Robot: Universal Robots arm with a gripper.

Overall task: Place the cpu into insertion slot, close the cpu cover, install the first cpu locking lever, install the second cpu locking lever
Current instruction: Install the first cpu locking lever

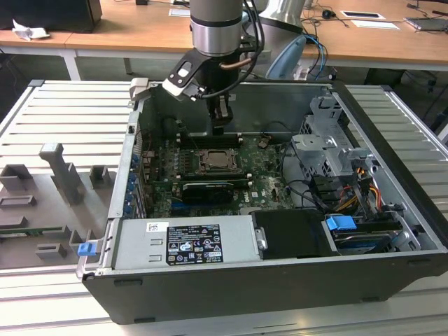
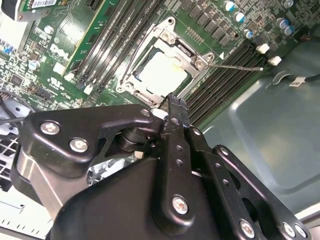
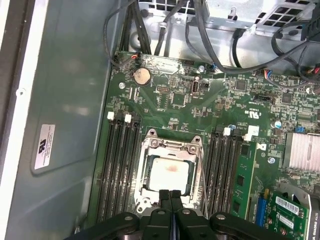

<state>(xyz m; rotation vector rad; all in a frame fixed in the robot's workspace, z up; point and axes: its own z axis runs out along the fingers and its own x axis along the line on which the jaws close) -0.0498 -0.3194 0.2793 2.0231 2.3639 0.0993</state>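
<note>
Cpu (image 3: 169, 172) lies flat in the insertion slot (image 1: 221, 162) on the green board (image 3: 200, 100); its pale top shows through the window of the cpu cover (image 3: 172, 146), which lies down over it. I judge it light, stiff and flat, smooth on top and fragile underneath, so best taken by two opposite edges, though the frame now hides them; a thin lever rod (image 2: 240, 67) juts from the socket's corner over the memory slots (image 3: 120, 167). Jaws are pressed together with nothing between them; in both wrist views their tips hang just over the socket's rim, apparently clear of the chip. In the exterior view the socket sits at six o'clock from the jaws, close below, inside the open case (image 1: 210, 294) on the counter (image 1: 63, 119).
</note>
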